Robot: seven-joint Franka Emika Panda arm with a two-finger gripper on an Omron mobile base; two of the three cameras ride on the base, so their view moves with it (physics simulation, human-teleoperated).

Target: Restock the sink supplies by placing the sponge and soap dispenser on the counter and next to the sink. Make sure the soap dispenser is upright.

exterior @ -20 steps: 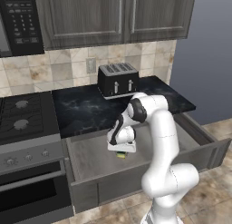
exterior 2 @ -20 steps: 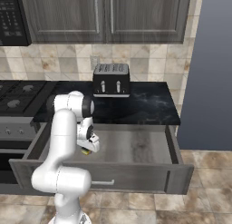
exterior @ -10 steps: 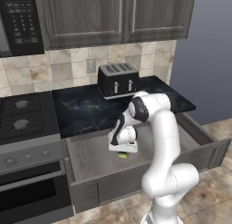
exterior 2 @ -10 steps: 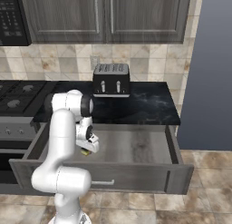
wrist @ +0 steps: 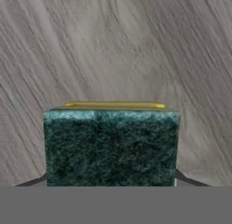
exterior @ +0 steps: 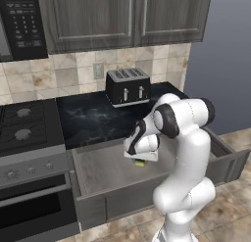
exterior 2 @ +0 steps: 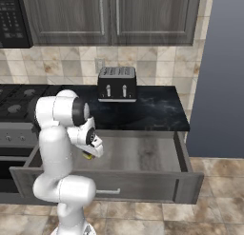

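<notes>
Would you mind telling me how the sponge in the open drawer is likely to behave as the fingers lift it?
The sponge looks like a small block with a coarse dark green scouring face, so it will probably grip rather than slip. Its yellow body suggests soft foam: likely light, and apt to squash a little. Its flat sides make rolling unlikely on the drawer floor.

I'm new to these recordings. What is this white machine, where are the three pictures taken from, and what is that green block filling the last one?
It's a white robot arm on a drivable base in a simulated kitchen. Two pictures come from cameras on the base, behind the arm to its left and right; the third looks along the hand. The gripper reaches down into an open grey drawer below the black counter, where a toaster stands. The green block is the sponge, green top over yellow, seen close up; the gripper is shut on it, low over the drawer floor.
</notes>
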